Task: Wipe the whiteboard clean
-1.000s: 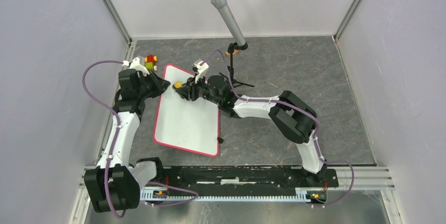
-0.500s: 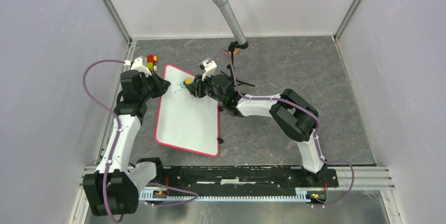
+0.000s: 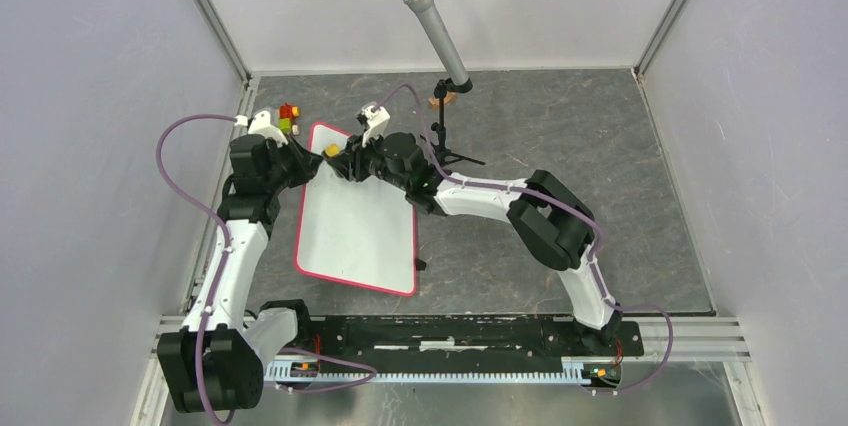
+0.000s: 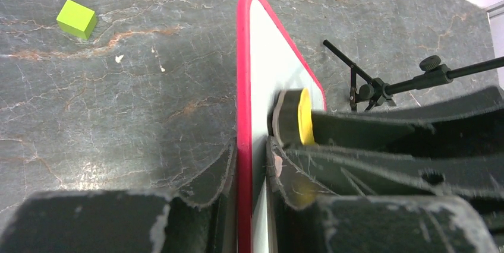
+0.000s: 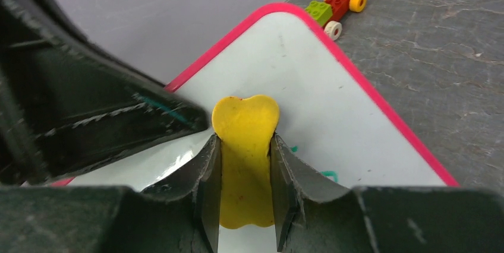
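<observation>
The whiteboard [image 3: 355, 226], white with a red-pink rim, is held up tilted above the dark table left of centre. My left gripper [image 3: 303, 164] is shut on its upper left edge; in the left wrist view the rim [image 4: 242, 87] runs between the fingers of that gripper [image 4: 249, 146]. My right gripper [image 3: 343, 160] is shut on a yellow eraser [image 3: 332, 150] pressed on the board near its far left corner. In the right wrist view the eraser [image 5: 246, 122] sits between the jaws of the right gripper [image 5: 245, 141], with small green marks [image 5: 328, 174] on the whiteboard [image 5: 309, 75] beside it.
A microphone [image 3: 430, 21] on a black tripod stand [image 3: 448, 151] stands just right of the board's far end. A toy brick car [image 3: 288, 118] lies by the far left corner, a green cube [image 4: 76, 19] near it. A small wooden block [image 3: 440, 99] lies behind the stand. Grey walls enclose the table.
My right gripper swept the eraser right along the board's far end, then back left toward the corner. Green marks seen half a second ago no longer show in the top view. The left gripper kept its hold.
</observation>
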Robot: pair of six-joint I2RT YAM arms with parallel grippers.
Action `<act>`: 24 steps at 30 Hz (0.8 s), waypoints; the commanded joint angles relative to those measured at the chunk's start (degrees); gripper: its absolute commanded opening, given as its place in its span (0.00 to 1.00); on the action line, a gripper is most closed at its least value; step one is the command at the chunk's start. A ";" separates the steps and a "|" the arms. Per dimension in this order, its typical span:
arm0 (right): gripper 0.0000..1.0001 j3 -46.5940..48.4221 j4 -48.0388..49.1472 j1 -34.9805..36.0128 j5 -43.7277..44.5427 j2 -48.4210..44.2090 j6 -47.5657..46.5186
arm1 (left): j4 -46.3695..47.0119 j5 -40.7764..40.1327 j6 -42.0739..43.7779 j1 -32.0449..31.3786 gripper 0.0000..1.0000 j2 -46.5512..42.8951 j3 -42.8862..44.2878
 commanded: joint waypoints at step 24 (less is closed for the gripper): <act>0.28 6.54 -14.65 -0.86 -9.87 3.86 -8.65 | -1.66 1.23 6.29 -1.78 0.02 -0.74 -0.85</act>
